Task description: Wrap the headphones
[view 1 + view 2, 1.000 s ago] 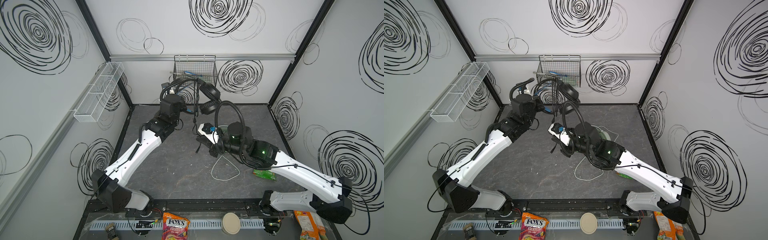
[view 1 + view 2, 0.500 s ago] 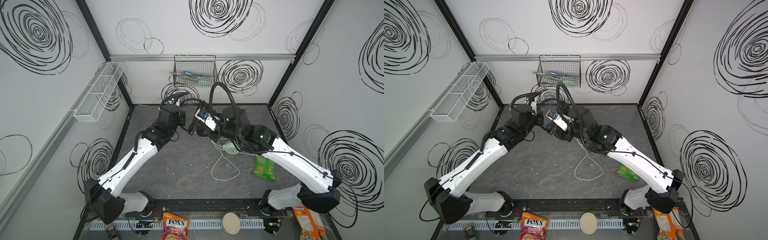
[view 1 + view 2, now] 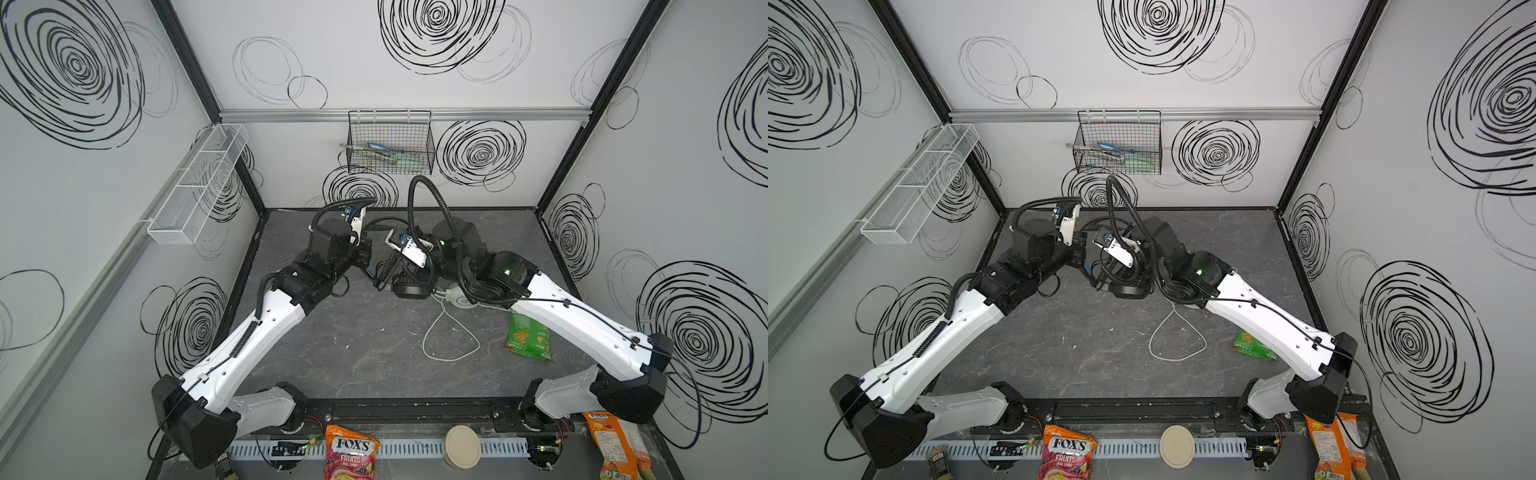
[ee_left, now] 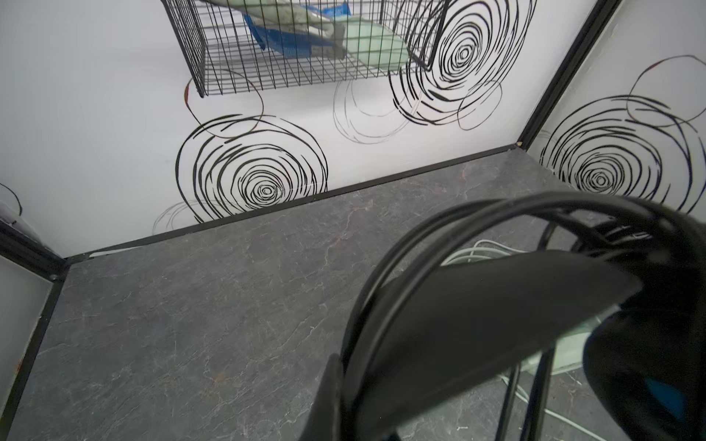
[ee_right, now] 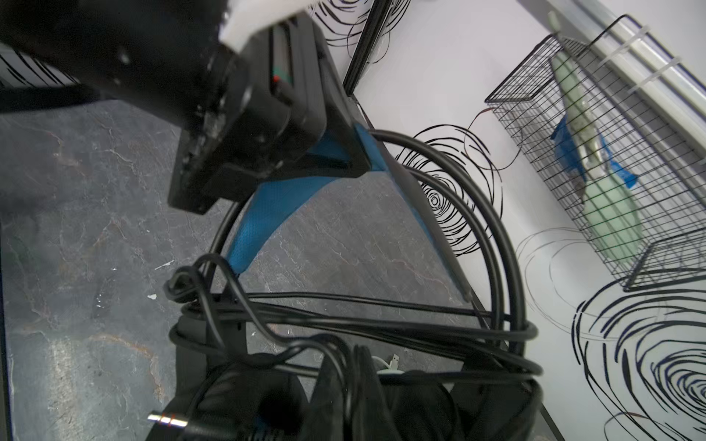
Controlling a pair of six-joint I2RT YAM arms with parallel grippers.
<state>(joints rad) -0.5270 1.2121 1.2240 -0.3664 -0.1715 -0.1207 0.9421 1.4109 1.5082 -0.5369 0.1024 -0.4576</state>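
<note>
Pinching the blue headband (image 5: 267,214) of the black headphones (image 3: 411,287), the left gripper (image 5: 355,160) is seen just left of centre. The right gripper (image 5: 345,385) is pressed together among black cable (image 5: 420,330) loops, its catch unclear; the mint-green headphones (image 3: 462,300) are half hidden under the right arm (image 3: 573,320).

Blue cloth headband (image 5: 263,217), smooth black plastic cable (image 5: 397,327)

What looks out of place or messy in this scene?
A stray green snack packet lies on the table beside the pale cable, which trails in a loose loop. The black cable crosses itself untidily around the black headphones.
</note>
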